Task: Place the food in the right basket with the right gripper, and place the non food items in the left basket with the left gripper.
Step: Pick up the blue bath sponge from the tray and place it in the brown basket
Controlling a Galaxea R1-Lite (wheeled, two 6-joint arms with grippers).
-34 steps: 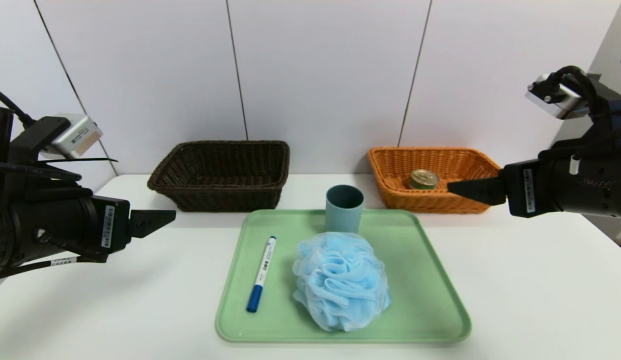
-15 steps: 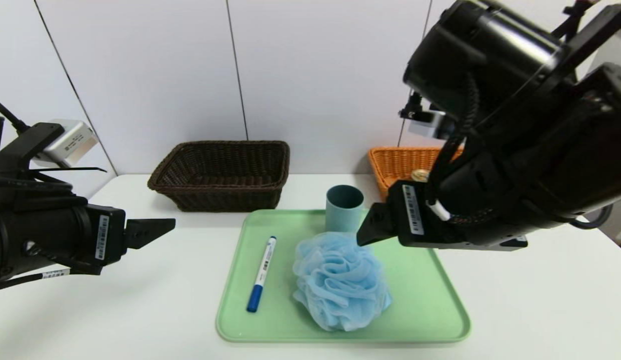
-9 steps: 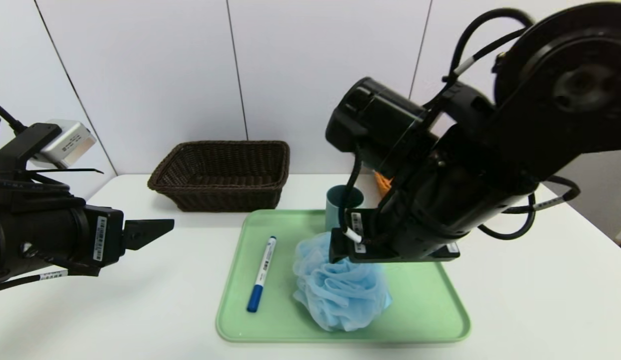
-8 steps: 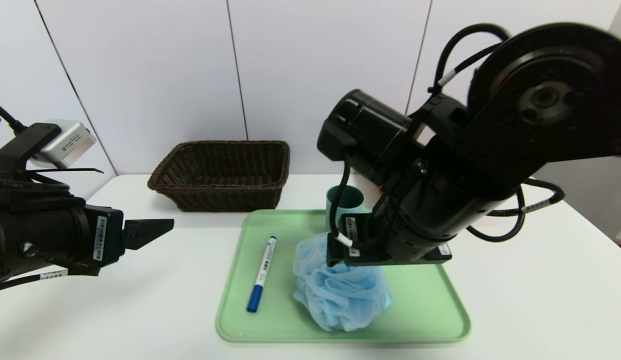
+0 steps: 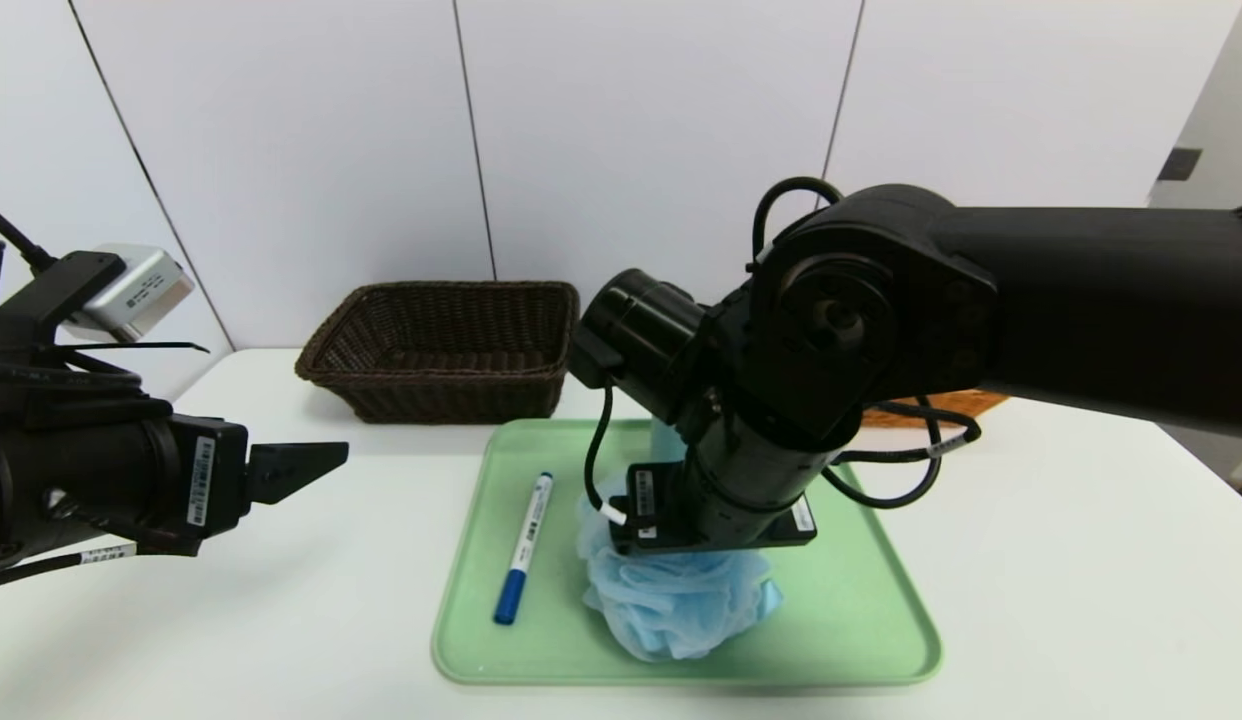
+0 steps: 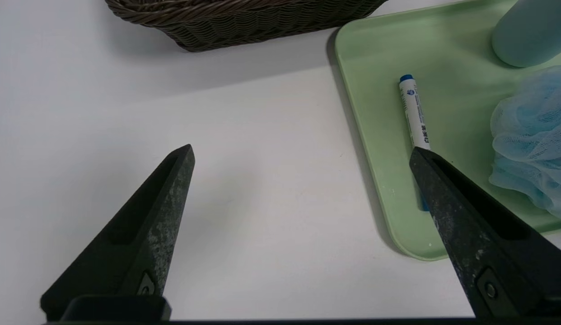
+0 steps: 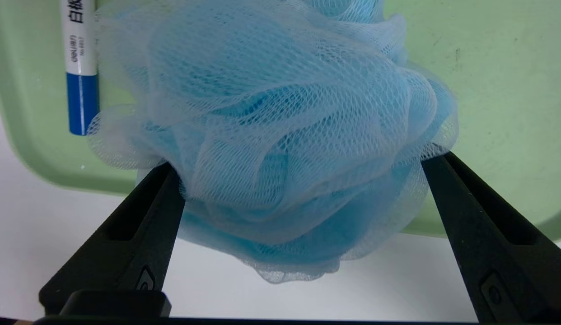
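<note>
The right hand hangs steeply over the green tray, its fingers spread wide on either side of the light-blue bath puff, not yet squeezing it. The puff lies near the tray's middle, just right of the marker pen; the grey-blue cup stands beyond it at the tray's far edge. I judge the puff very light, soft and springy: its mesh will collapse under pressure, so a deep hold across its bunched core would grip better than loose outer frills. The left hand waits wide open over the worktop at the left, short of the dark brown basket.
</note>
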